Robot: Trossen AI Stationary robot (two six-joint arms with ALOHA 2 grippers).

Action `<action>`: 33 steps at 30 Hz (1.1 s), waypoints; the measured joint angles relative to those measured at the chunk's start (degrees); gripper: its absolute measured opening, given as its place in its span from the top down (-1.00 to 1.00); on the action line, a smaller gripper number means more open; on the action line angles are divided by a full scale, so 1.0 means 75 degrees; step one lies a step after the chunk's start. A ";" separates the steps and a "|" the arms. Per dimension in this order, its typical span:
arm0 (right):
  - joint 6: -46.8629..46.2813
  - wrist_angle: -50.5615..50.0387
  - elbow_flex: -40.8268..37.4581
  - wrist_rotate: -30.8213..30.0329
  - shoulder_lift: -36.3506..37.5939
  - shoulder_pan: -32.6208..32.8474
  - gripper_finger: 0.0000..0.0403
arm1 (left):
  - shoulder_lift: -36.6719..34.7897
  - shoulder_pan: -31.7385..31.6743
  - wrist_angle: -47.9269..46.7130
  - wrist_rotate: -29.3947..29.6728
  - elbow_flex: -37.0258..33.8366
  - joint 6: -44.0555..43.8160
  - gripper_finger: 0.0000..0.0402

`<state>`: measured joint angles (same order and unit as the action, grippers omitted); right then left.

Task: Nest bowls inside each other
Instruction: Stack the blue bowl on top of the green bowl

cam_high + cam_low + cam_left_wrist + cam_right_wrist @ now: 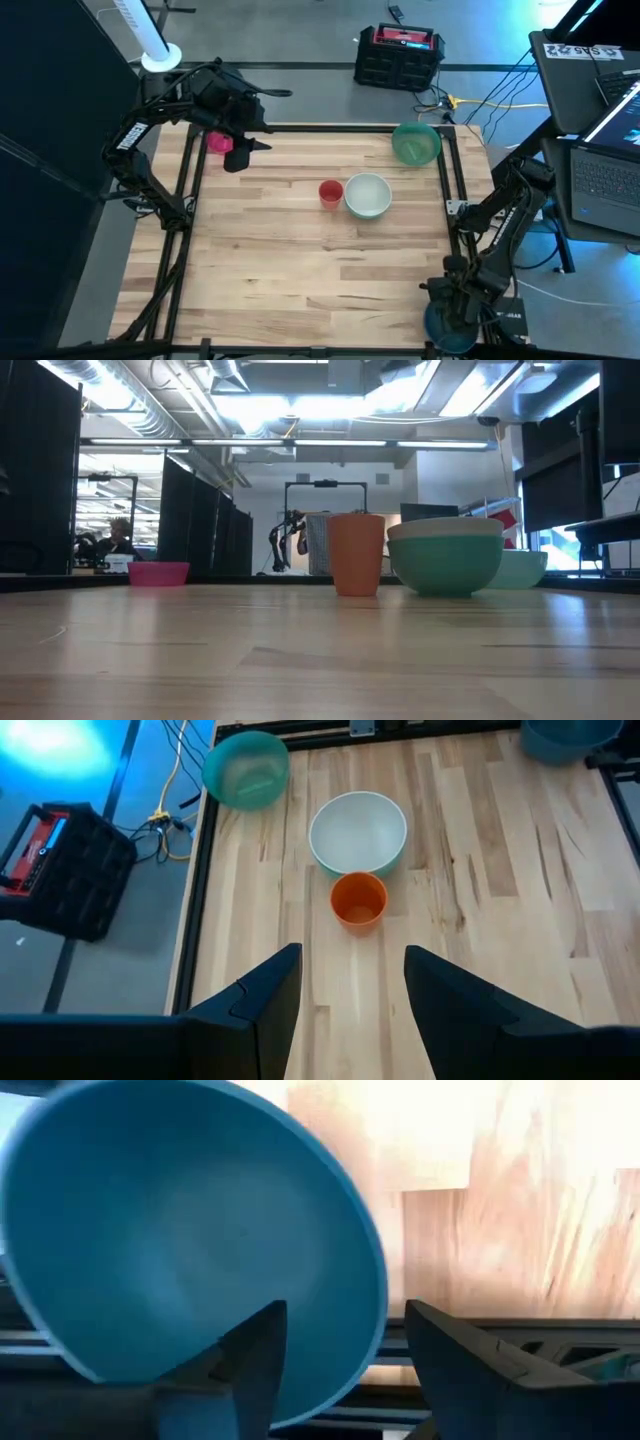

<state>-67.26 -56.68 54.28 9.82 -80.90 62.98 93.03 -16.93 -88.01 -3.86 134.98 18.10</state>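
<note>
A white bowl (368, 193) sits nested in a green bowl (445, 568) at mid-table, with a red cup (331, 192) just to its left. A pale green bowl (416, 143) rests at the far right edge and a pink bowl (220, 142) at the far left. My left gripper (350, 980) hangs open above the table beside the pink bowl. A dark blue bowl (190, 1240) lies at the near right corner. My right gripper (345, 1315) is open over it, one finger above its hollow and one outside its rim (378, 1330).
Black frame rails (448, 180) run along the table's edges, and the blue bowl (450, 332) lies by the near right one. A black and red case (398, 52) stands on the floor beyond the far edge. A laptop (610, 150) sits off to the right.
</note>
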 joint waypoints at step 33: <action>0.0648 0.2003 -0.0764 -0.0960 0.0684 -0.2516 1.00 | 0.0009 -0.0010 -0.0074 -0.0003 -0.0003 -0.0443 0.19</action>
<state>-62.41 -41.66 48.55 2.62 -75.77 44.11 93.10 -17.00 -88.56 -3.88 134.96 14.78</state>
